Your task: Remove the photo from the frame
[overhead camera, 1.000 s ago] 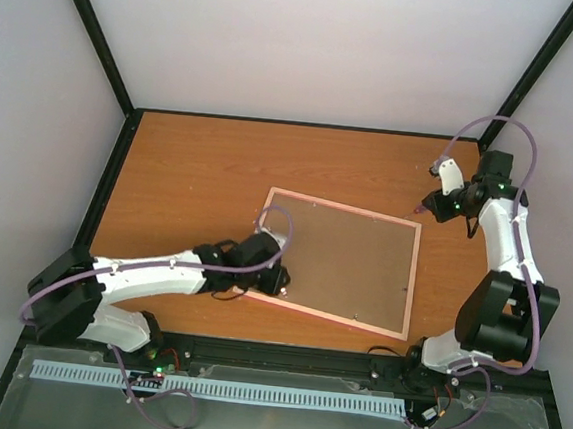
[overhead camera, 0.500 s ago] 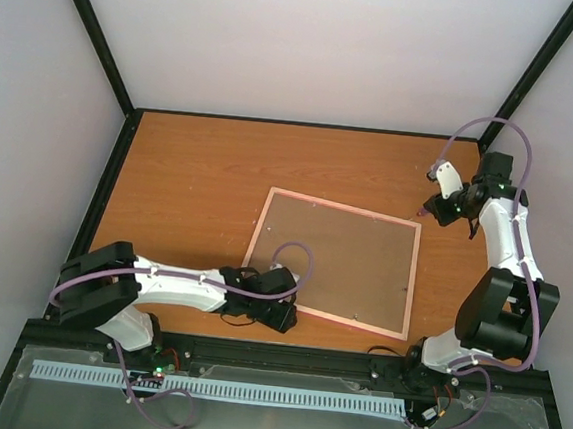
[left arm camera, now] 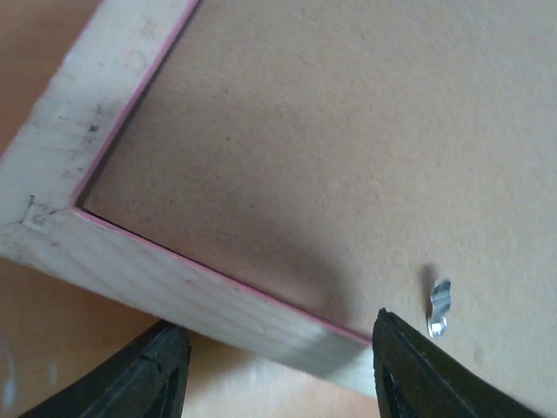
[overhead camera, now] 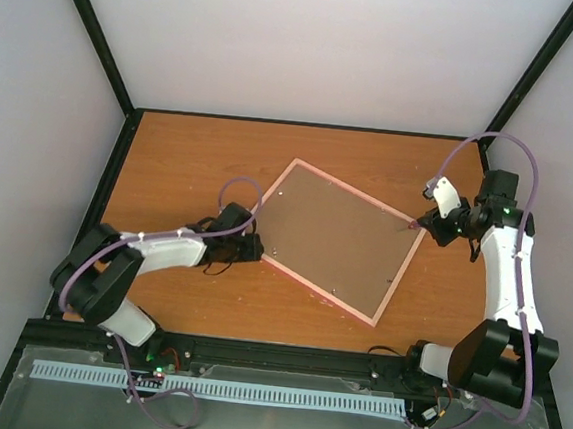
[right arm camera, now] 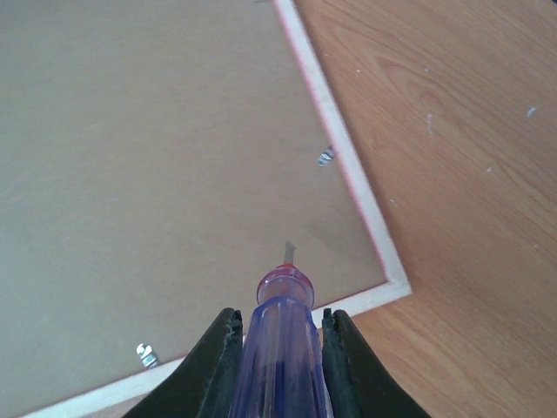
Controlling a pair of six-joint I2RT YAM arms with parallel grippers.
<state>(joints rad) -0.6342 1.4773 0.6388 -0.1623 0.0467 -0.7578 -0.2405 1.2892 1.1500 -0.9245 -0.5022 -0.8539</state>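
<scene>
The frame lies back side up on the table, turned at an angle, its pink border around a brown backing board. The photo is hidden under that board. My left gripper is at the frame's left corner. In the left wrist view it is open, with the pale frame rail passing between its fingers. My right gripper is at the frame's right corner, shut on a screwdriver with a clear purple handle. The screwdriver's tip hovers over the board just inside the frame corner.
Small metal tabs hold the board: one by my left gripper, two in the right wrist view. The wooden table is enclosed by walls and black posts at the back corners.
The frame has turned clockwise, its left corner swinging toward the back. My left gripper moved from the frame's near-left edge to its left corner, and its jaws widened. The right gripper shifted slightly.
</scene>
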